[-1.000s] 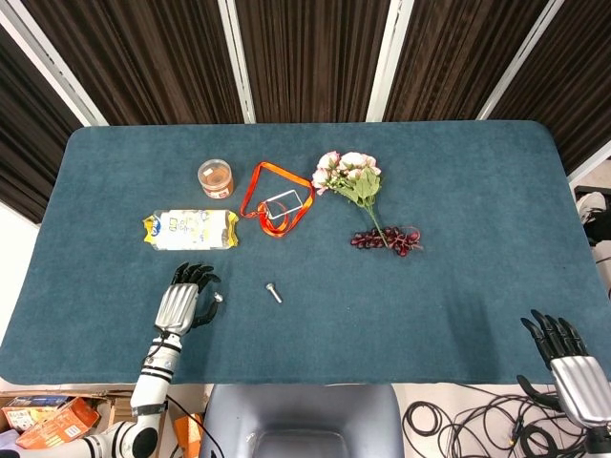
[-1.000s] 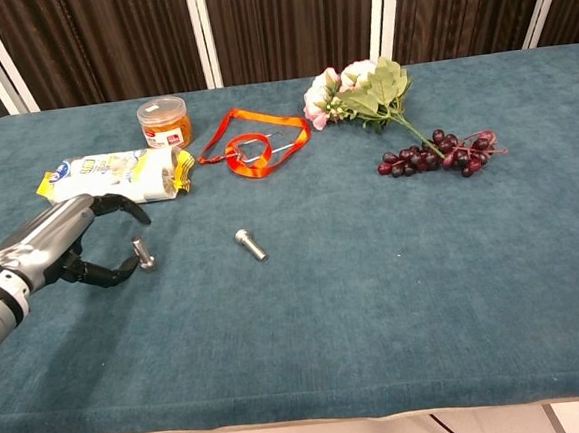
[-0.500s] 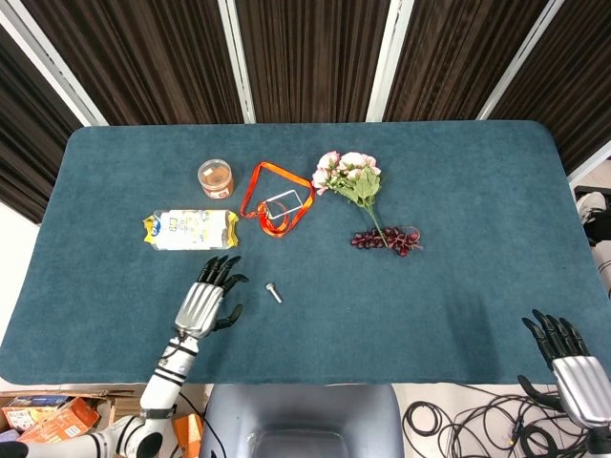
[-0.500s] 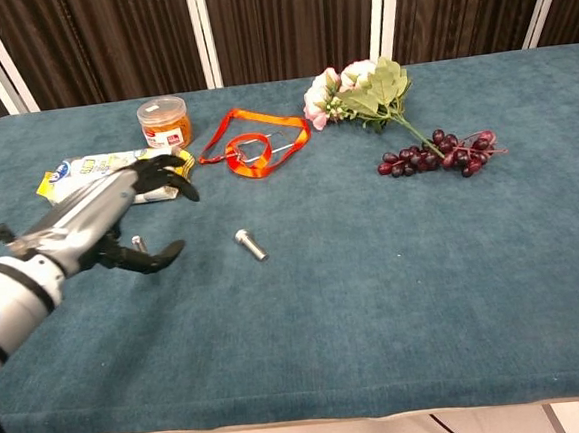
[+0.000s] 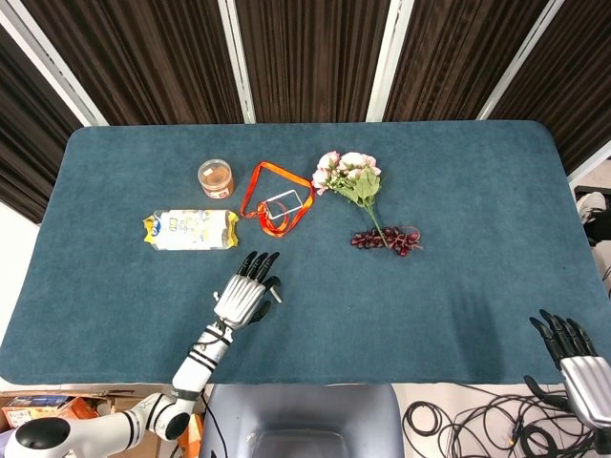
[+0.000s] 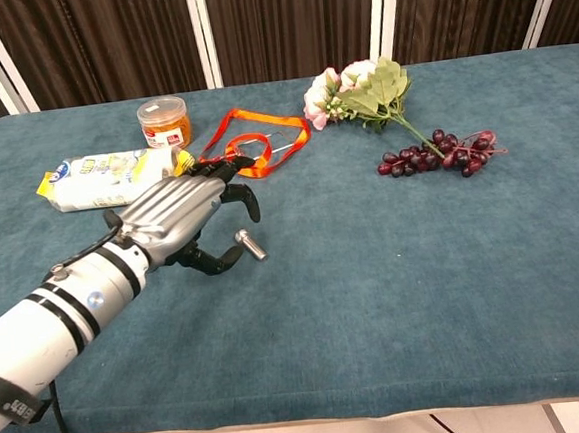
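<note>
My left hand (image 5: 244,294) hovers low over the blue cloth near the table's front edge, fingers apart and lightly curved, holding nothing. In the chest view the left hand (image 6: 192,220) arches over the cloth with its thumb tucked below. A small silver bolt (image 5: 277,293) lies just right of its fingertips; the bolt (image 6: 251,245) sits beside the thumb tip, and I cannot tell if they touch. My right hand (image 5: 579,361) hangs off the table's front right corner, fingers spread and empty.
Behind the left hand lie a yellow snack packet (image 5: 191,230) (image 6: 106,179), a clear-lidded jar (image 5: 216,178) (image 6: 163,122) and an orange lanyard with a badge (image 5: 286,202) (image 6: 251,169). Pink flowers (image 5: 348,176) (image 6: 360,91) and dark grapes (image 5: 387,239) (image 6: 435,155) lie further right.
My left hand has swept right along the table's front, from beside a second small bolt to the bolt near the middle. That first bolt now peeks out at the hand's left edge in the head view. The right hand stayed put.
</note>
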Robot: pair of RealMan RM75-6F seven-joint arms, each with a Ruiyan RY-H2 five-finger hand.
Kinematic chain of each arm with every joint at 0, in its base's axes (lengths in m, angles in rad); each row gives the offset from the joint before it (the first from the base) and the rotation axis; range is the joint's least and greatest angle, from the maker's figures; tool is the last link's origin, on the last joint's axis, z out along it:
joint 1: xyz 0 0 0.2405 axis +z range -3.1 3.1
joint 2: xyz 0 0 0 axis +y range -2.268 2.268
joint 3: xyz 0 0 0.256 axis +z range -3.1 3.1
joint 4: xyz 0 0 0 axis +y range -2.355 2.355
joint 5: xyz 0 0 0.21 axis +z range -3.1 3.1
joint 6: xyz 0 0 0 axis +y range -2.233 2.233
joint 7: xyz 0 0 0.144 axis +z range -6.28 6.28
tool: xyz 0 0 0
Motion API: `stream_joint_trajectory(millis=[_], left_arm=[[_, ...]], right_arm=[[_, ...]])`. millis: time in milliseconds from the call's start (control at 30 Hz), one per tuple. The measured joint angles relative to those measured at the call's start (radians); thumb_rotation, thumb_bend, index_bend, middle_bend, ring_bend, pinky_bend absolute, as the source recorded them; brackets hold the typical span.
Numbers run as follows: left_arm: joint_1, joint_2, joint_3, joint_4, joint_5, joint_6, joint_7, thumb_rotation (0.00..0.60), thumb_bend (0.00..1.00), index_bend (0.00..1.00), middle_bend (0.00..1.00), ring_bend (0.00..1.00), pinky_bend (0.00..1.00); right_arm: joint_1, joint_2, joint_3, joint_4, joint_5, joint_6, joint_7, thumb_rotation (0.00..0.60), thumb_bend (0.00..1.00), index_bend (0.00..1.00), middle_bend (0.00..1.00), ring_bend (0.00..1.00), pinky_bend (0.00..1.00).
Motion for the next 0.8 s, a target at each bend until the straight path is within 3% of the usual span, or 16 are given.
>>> stream_joint_trajectory(millis=[800], left_arm=[[-0.045, -0.045, 0.021, 0.072, -0.029, -0.052, 0.092, 0.6, 0.36, 0.44, 0.0, 0.0, 0.0]], right_arm=[[0.004, 0.018, -0.004, -0.032, 0.012, -0.033, -0.013, 0.6, 0.21, 0.0, 0.0, 0.0, 0.0]])
